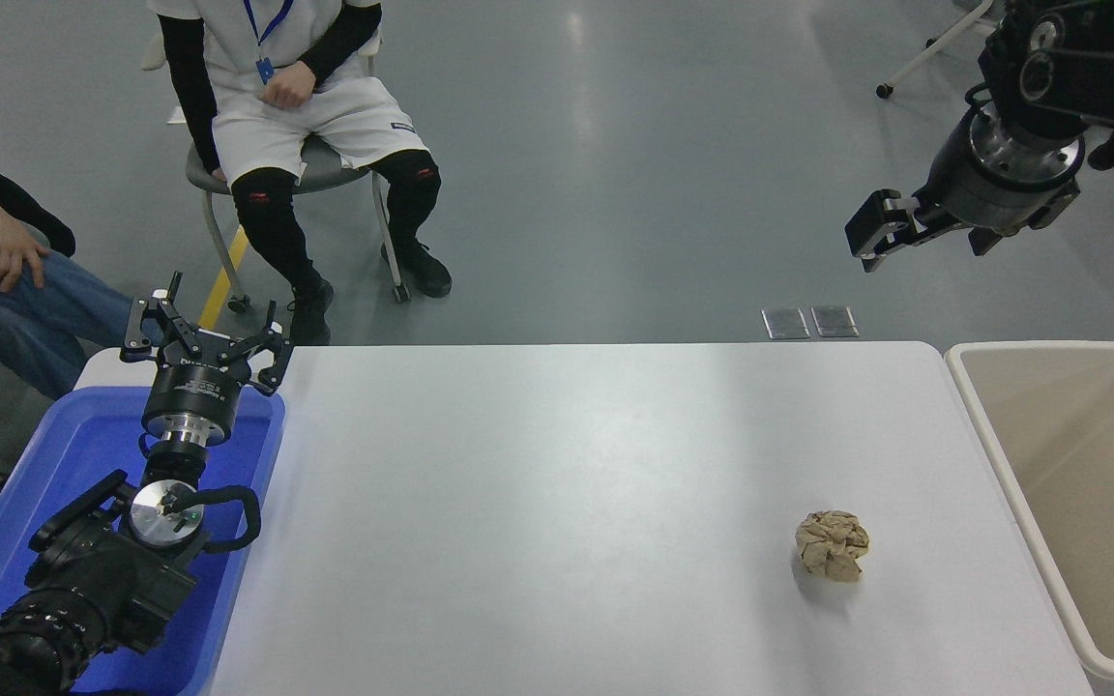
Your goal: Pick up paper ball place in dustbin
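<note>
Because the small wrinkly tan-brown paper ball (832, 546) lies free near the white table's (557, 483) right front edge, beside the large beige plastic dustbin (987, 425), the raised right gripper (920, 237), seemingly open and empty, should descend straight over it.

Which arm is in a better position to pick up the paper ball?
Probably the right gripper: it hangs on the same side as the paper ball and the dustbin. The left gripper sits over the blue tray, far across the table.
</note>
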You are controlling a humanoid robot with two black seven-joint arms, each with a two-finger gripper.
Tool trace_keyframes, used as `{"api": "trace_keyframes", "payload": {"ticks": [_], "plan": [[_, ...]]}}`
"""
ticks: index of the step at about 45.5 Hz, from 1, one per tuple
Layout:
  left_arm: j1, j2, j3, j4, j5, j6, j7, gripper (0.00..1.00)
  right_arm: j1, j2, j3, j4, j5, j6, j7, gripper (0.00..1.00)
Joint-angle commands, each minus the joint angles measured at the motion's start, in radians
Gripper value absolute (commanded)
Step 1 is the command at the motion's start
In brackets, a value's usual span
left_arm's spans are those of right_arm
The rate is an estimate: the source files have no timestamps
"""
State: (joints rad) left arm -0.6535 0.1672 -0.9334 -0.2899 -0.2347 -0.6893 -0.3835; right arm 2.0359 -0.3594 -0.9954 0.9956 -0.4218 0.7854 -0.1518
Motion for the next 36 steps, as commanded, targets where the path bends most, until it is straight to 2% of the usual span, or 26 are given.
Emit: {"api": "trace_keyframes", "payload": {"ticks": [1,36], "plan": [[0.0,0.0,0.001,0.0,0.0,0.004,0.001,0.99,0.001,-0.001,0.0,0.0,0.0,0.0,0.0,1.0],[0.0,0.0,0.001,0.0,0.0,0.002,0.0,0.99,-0.002,-0.004,-0.002,0.0,0.0,0.0,0.0,1.0]]}}
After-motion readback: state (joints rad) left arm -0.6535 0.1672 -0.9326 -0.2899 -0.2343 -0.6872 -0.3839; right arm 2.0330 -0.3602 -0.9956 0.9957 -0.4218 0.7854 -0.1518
